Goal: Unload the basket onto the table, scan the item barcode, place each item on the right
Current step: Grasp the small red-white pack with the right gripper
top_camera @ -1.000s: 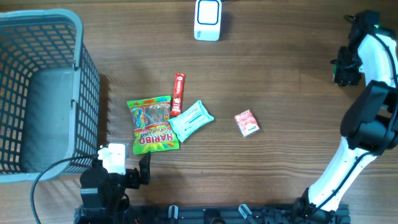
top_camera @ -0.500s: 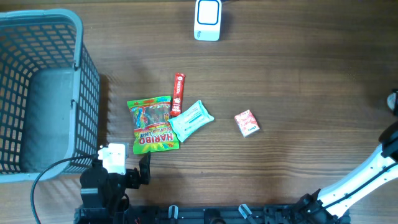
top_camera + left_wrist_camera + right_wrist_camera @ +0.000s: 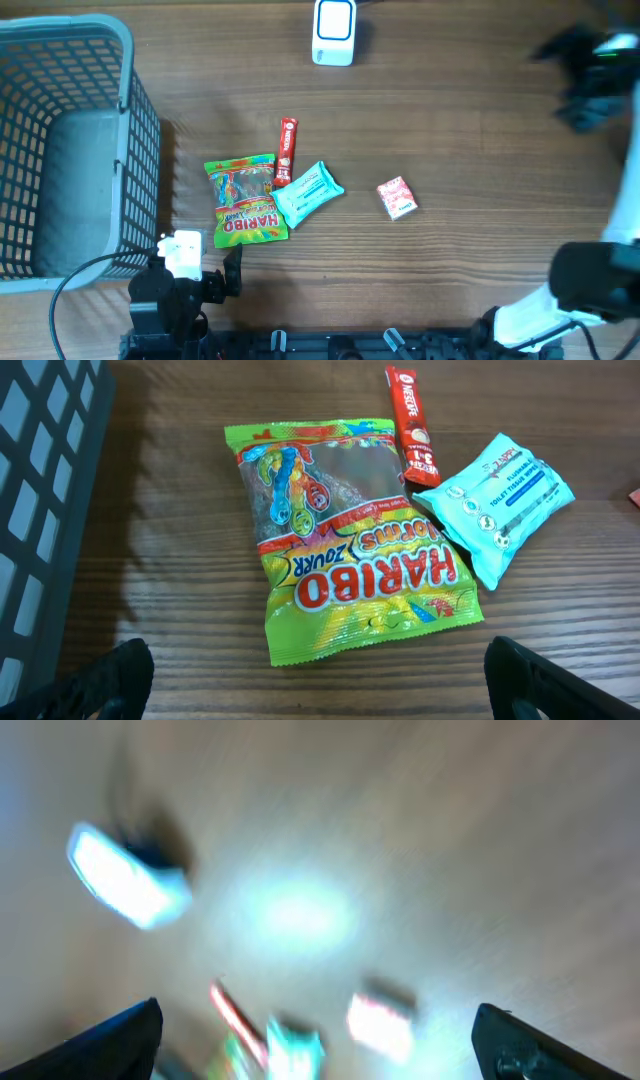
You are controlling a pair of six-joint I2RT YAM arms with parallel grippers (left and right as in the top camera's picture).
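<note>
Dark wooden tabletop (image 3: 470,130) fills our overhead view. Near its middle we see four items: a green Haribo bag (image 3: 245,200), a red stick sachet (image 3: 287,150) just beside the bag's upper corner, a pale blue tissue pack (image 3: 308,193) touching the sachet's lower end, and a small red-and-white packet (image 3: 397,197) lying apart from the rest. A white scanner (image 3: 334,32) sits at the far edge, and a grey basket (image 3: 128,110) stands at the side. Our left gripper (image 3: 330,685) hovers near the bag, fingers spread wide, gripping nothing. Our right gripper (image 3: 320,1040), though blurred, likewise shows its fingers wide apart and empty.
</note>
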